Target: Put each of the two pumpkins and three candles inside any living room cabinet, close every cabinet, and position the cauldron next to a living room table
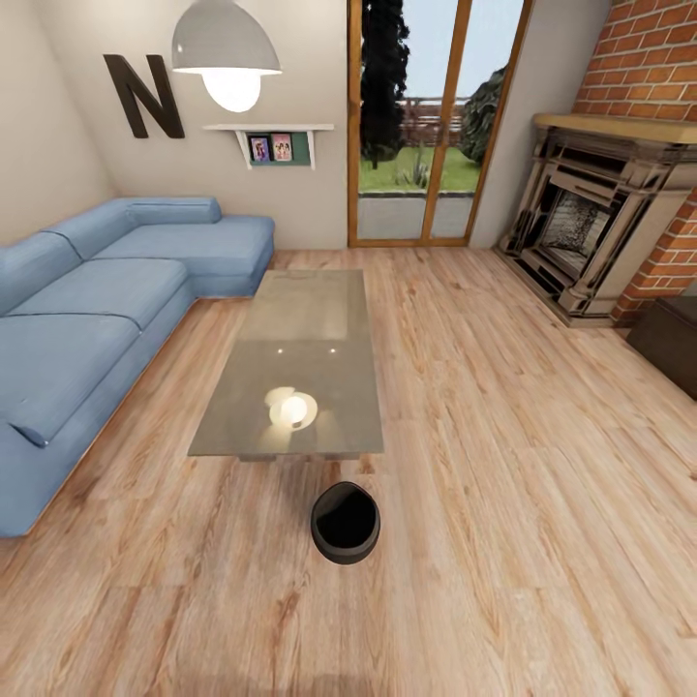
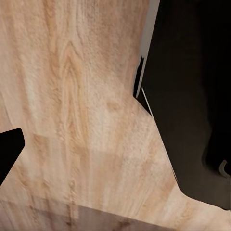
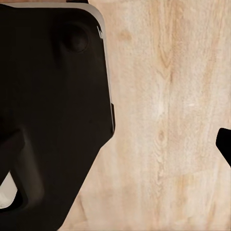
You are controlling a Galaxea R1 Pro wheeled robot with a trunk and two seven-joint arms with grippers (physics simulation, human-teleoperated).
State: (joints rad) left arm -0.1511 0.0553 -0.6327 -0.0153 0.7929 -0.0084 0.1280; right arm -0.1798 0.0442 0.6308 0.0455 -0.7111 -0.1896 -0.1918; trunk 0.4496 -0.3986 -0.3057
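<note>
The cauldron (image 1: 345, 522) sits on the wooden floor (image 1: 503, 465) just beside the near short end of the grey table (image 1: 300, 387), its mouth turned towards the camera so that it may be lying tilted; the head view does not settle this. By that placing, the cauldron part of the task looks already met, or very close to it.

No pumpkins or candles are in sight, and only a dark brown corner (image 1: 670, 341) at the right edge, near the brick fireplace (image 1: 590, 223), hints at a low unit that could be the cabinet.

Both wrist cameras look straight down at floor planks beside the robot's own dark body (image 3: 53, 115). A dark fingertip (image 2: 8, 149) pokes into the left wrist view and another (image 3: 224, 144) into the right one, each with bare floor beyond it and nothing between or under the claws. Whether either claw is apart or together cannot be told from these slivers.

The sensible step appears to be checking the room. To do it well, the robot should leave the cauldron untouched, keep its base well clear of it when turning, and look towards that dark unit to confirm the drawers are closed.
</note>
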